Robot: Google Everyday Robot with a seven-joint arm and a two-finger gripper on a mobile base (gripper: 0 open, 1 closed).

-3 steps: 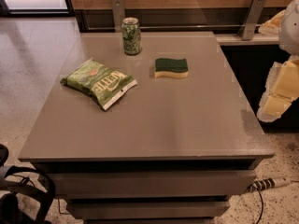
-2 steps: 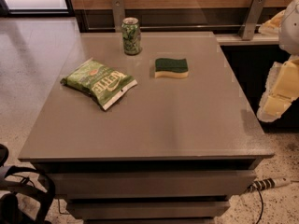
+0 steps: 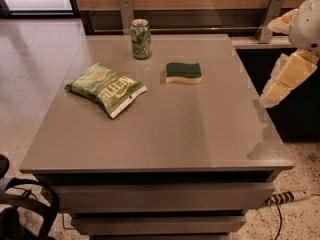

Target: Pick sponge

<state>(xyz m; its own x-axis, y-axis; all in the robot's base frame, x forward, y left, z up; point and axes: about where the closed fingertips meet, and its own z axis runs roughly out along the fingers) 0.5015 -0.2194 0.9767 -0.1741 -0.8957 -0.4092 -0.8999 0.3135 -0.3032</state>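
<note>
The sponge [image 3: 183, 72] lies flat on the grey table [image 3: 165, 139], right of centre towards the back, its dark green top over pale yellow foam. My gripper [image 3: 272, 64] hangs at the right edge of the view, beyond the table's right side and well to the right of the sponge. Its pale yellow fingers [image 3: 286, 78] stand apart, open and empty. Nothing touches the sponge.
A green chip bag [image 3: 106, 88] lies on the table's left half. A green drink can [image 3: 140, 39] stands at the back, left of the sponge. A wooden wall with metal brackets runs behind. A power strip [image 3: 286, 197] lies on the floor at lower right.
</note>
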